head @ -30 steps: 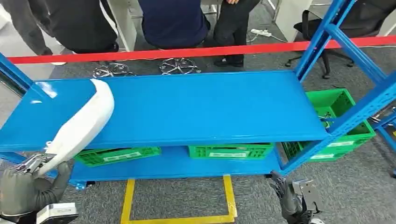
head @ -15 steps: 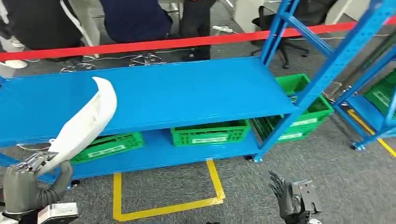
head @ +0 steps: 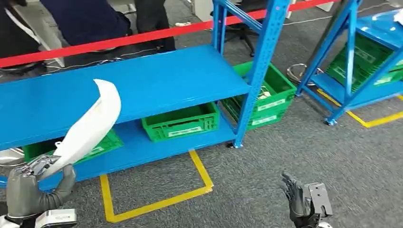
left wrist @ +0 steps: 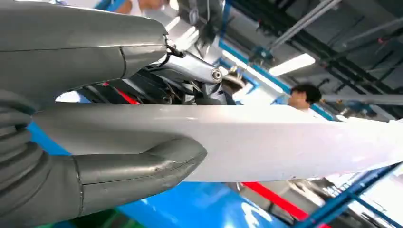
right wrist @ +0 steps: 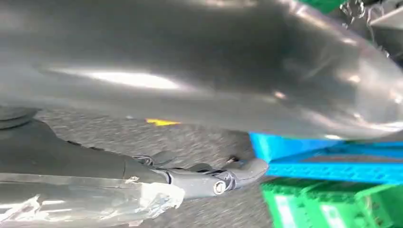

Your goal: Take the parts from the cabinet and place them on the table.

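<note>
A long, curved white part (head: 90, 126) rises from my left hand (head: 33, 187) at the lower left, its tip in front of the blue cabinet shelf (head: 166, 78). In the left wrist view the thumb and fingers (left wrist: 138, 166) clamp around the white part (left wrist: 285, 142). My right hand (head: 299, 202) hangs low at the lower right over the grey carpet, fingers stretched out and holding nothing. The right wrist view shows its fingers (right wrist: 204, 178) extended above the floor.
Green crates (head: 180, 122) sit on the cabinet's lower shelf, and another crate (head: 266, 95) stands past its post. A second blue rack (head: 354, 71) with green crates stands at the right. Red barrier tape (head: 119, 40) and people lie behind; yellow tape (head: 157, 202) marks the floor.
The camera has swung to the right, so the cabinet slid left and a second rack came into view. Both hands keep their pose, the left still holding the white part.
</note>
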Tool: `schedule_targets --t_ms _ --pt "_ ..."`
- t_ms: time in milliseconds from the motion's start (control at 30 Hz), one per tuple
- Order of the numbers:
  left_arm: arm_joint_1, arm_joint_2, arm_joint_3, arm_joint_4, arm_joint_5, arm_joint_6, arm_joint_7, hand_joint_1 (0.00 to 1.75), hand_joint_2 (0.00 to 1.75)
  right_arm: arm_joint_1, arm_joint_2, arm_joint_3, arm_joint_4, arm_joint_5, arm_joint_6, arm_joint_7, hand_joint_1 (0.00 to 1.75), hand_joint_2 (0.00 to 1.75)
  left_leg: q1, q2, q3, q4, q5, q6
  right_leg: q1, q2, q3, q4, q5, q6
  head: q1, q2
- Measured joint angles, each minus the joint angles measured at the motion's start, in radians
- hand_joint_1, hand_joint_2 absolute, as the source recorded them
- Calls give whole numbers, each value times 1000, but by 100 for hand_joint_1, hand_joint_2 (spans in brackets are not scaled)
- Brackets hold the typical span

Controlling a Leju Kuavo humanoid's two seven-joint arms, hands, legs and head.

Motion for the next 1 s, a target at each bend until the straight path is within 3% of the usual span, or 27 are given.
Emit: schedule_targets --t_ms 67,100,133,167,233,267,300,333,400,433,467,500,533,567,600,633,667,733,767,800,833,867,900,933,967,1000 --pt "-5 -5 1 3 10 0 -9 175 175 9 0 -6 -2 0 -2 -12 0 0 -4 -17 99 -139 66 17 2 26 -29 5 22 3 0 0" --pt "-8 -8 1 5 15 -1 -13 175 175 11 0 -8 -5 0 -2 -18 0 0 -6 -52 157 -225 68 30 0 36 -38 6 32 4 1 0" --pt "-11 -11 1 6 20 -3 -18 175 175 12 1 -9 -11 0 -2 -22 0 0 -2 -76 197 -298 41 38 5 47 -50 7 44 10 3 0" --pt "-15 -14 1 8 25 -6 -22 175 175 14 1 -12 -16 1 0 -28 0 0 -4 -72 195 -308 40 30 0 58 -56 4 58 15 1 0" --pt "-23 -19 1 13 56 -27 -33 175 175 22 1 -21 -20 -2 5 -34 0 0 -10 -53 185 -306 52 34 -6 78 -64 -6 82 32 1 0" --pt "-27 -22 0 16 81 -41 -43 175 175 28 1 -25 -23 -1 9 -37 0 0 -3 -39 173 -313 65 40 -2 92 -68 -9 93 40 2 0" --pt "-35 -28 0 19 121 -63 -63 175 175 33 2 -27 -26 2 10 -40 0 0 1 -22 166 -317 75 44 -1 56 -83 8 60 41 0 0" --pt "-37 -36 1 21 160 -89 -83 175 175 33 2 -28 -27 11 7 -40 0 0 1 -14 154 -317 86 53 -2 11 -107 60 -9 46 14 0" --pt "-40 -49 7 27 169 -129 -101 175 175 26 2 -31 -30 20 -3 -40 0 0 -2 12 130 -316 106 54 -9 -27 -144 215 -124 58 15 0" --pt "-43 -57 12 31 170 -142 -103 175 175 26 2 -32 -30 19 -3 -40 0 0 -2 25 117 -315 116 53 -12 -33 -155 285 -149 64 15 0" --pt "-45 -65 15 36 173 -155 -106 175 175 28 2 -35 -30 17 -3 -39 0 0 -2 37 104 -314 126 52 -16 -35 -152 324 -143 69 16 0" --pt "-46 -71 17 39 176 -163 -109 175 175 32 2 -38 -30 16 -3 -39 0 0 -2 50 90 -313 136 49 -20 -35 -127 322 -110 73 16 0" --pt "-48 -78 20 41 176 -172 -110 175 175 37 3 -43 -30 15 -3 -40 0 0 -2 61 76 -311 145 46 -22 -40 -83 279 -70 76 17 0" --pt "-50 -83 23 44 176 -181 -110 175 175 41 3 -50 -32 13 -3 -42 0 0 -2 71 63 -308 154 42 -24 -52 -18 201 -39 79 17 0" --pt "-51 -88 26 45 176 -189 -110 175 175 43 3 -56 -37 11 -3 -46 0 0 -2 81 54 -302 160 36 -25 -83 60 101 -41 82 17 0" --pt "-51 -94 29 45 178 -197 -114 175 175 41 5 -59 -42 8 -3 -51 0 0 -6 90 49 -296 165 30 -19 -118 133 1 -84 86 21 0" --pt "-56 -98 34 45 186 -209 -120 175 175 41 6 -66 -49 7 -2 -58 0 0 -6 102 45 -291 173 24 -12 -112 144 -39 -97 68 20 0" --pt "-65 -104 36 48 202 -230 -132 175 175 53 7 -75 -53 7 -2 -64 0 0 1 124 43 -294 191 14 -5 -91 109 -25 -85 54 27 0" --pt "-68 -108 36 50 209 -243 -135 175 175 62 7 -80 -55 7 -2 -65 0 0 1 132 42 -294 196 7 -5 -83 100 -27 -76 41 27 0" --pt "-71 -111 35 53 214 -250 -138 175 175 69 9 -82 -57 7 -2 -67 0 0 7 99 37 -286 172 -4 -10 -76 92 -28 -65 29 28 0" --pt "-72 -112 35 55 218 -256 -143 175 175 70 10 -84 -59 8 -2 -67 0 0 6 52 26 -254 116 -8 -11 -66 84 -27 -53 22 25 0" --pt "-73 -113 36 59 222 -261 -146 175 175 70 10 -85 -61 11 -2 -68 0 0 6 22 8 -188 46 -9 -11 -56 73 -27 -40 15 23 0" --pt "-75 -113 37 64 223 -262 -147 175 175 70 10 -87 -64 15 -3 -69 0 0 5 8 -12 -106 -13 -9 -11 -42 56 -25 -24 12 24 0" --pt "-78 -115 36 70 224 -262 -149 175 175 73 11 -89 -65 17 -5 -68 0 0 4 2 -27 -30 -49 -7 -9 -28 37 -24 -11 12 24 0" --pt "-78 -118 35 74 228 -262 -152 175 175 77 11 -91 -65 17 -7 -68 0 0 3 0 -29 15 -53 -4 -8 -15 19 -22 1 14 25 0" --pt "-79 -119 35 77 232 -263 -154 175 175 81 12 -93 -65 16 -8 -68 0 0 2 -1 -13 14 -29 -1 -8 -3 1 -18 13 16 25 0"
